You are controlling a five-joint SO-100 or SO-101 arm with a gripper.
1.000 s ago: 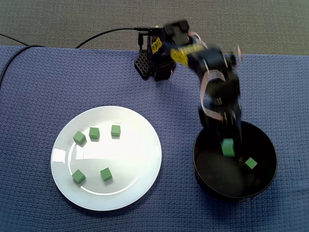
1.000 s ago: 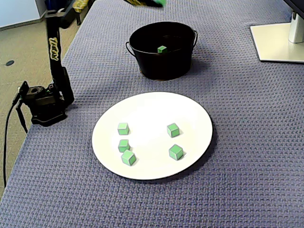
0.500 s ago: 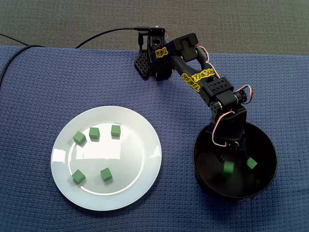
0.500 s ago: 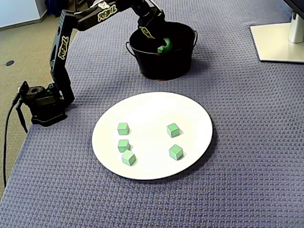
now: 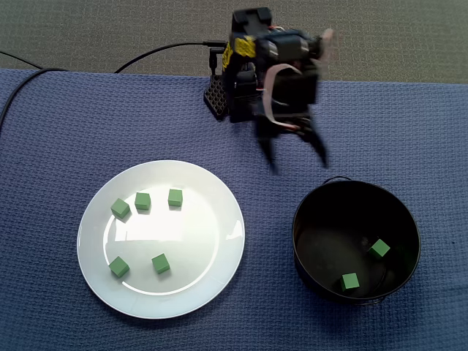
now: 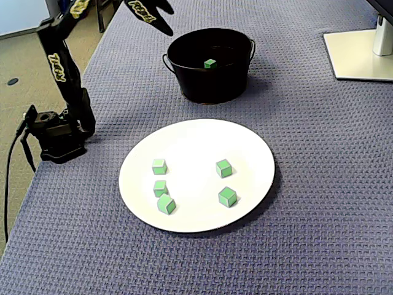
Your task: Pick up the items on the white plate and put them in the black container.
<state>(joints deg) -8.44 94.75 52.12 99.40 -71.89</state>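
1. My pincer [image 5: 298, 157] is up in the air near the black bucket [image 5: 296, 228], wide apart and holding nothing.
2. Two green blocks [image 5: 350, 281] lie in the bucket. Five more wait on the white plate [image 5: 208, 227].
3. Three plate blocks sit close in a row. The other two have room around them, away from the rim.

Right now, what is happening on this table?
A small robot arm is moving green cubes from the white plate to the black container. Its fingers hang open and empty above the cloth, near the container. Two cubes lie in the container; five are on the plate.
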